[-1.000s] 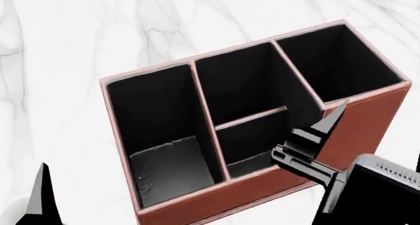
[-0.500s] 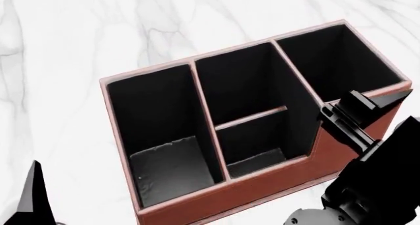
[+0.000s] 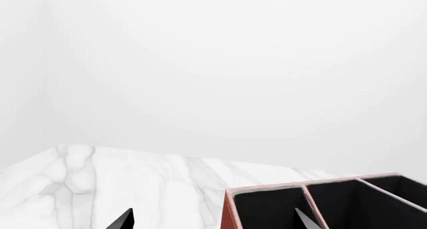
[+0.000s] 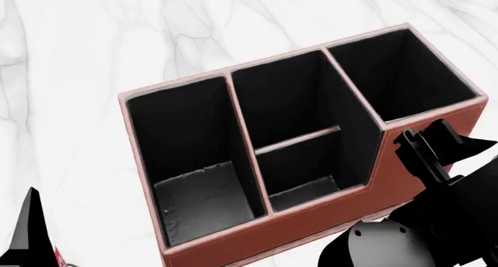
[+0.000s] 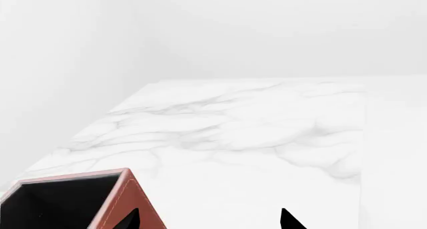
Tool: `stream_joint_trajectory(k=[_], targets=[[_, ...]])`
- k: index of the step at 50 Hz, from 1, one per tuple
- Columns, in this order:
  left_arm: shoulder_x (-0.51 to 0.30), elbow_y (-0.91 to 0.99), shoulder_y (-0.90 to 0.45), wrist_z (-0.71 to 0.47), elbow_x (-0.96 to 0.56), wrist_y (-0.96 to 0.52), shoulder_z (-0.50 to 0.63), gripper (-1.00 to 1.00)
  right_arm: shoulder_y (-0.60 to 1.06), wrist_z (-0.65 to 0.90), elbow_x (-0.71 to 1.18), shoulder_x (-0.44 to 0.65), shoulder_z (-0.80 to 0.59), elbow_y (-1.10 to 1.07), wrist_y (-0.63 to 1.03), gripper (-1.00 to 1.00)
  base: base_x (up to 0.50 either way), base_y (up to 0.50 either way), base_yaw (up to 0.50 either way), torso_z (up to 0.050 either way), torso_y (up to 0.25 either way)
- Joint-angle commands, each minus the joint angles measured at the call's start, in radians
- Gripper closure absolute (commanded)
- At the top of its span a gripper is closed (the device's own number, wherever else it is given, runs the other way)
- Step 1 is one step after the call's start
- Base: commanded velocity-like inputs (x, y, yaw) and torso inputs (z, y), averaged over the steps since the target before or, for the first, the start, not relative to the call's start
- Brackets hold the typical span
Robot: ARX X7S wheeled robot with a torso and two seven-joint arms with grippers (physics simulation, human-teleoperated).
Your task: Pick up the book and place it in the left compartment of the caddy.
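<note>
The book is out of view; judged thin, stiff and light, so pinch across its covers; the right claw (image 5: 208, 220) stands apart, empty, the left claw's (image 3: 212, 220) too.

The setting reads as a bare, rendered test room dressed loosely as an office desk. The tabletop (image 4: 93, 57) is white marble with soft grey veins and runs edge to edge in the head view. On it stands a desk caddy (image 4: 311, 214) in reddish-brown leather look with pale stitched rims and a black inside, the sort of organiser kept on a work desk. Behind the tabletop, both wrist views show only a plain, featureless white wall (image 3: 213, 64), with no windows, shelves or furniture to mark a real room. The flat, even lighting and clean surfaces fit a simulator's scene.
</note>
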Motion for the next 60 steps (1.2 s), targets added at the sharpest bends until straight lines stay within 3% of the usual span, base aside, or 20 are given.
stream_joint_trajectory(k=[1,24,37,46,60], targets=[[-0.008,0.007,0.000,-0.010,-0.012,-0.001,-0.002,-1.00,0.015,0.122,0.061,0.022,-0.014,0.062,-0.049,-1.00,0.00,0.00,0.00,0.000,0.000],[-0.020,-0.001,-0.003,-0.019,-0.023,0.012,-0.001,-1.00,0.034,0.336,0.145,-0.017,0.015,0.155,-0.181,-1.00,0.00,0.00,0.00,0.000,0.000],[-0.022,-0.013,0.000,-0.017,-0.025,0.029,0.003,-1.00,0.037,0.336,0.180,-0.017,0.096,0.263,-0.295,-1.00,0.00,0.00,0.00,0.000,0.000],[-0.026,-0.014,0.002,-0.019,-0.033,0.035,0.000,-1.00,0.046,0.336,0.130,-0.017,0.162,0.262,-0.216,-1.00,0.00,0.00,0.00,0.000,0.000],[-0.033,-0.005,0.001,-0.026,-0.044,0.031,-0.001,-1.00,0.040,0.336,0.153,-0.017,0.155,0.330,-0.233,-1.00,0.00,0.00,0.00,0.000,0.000]])
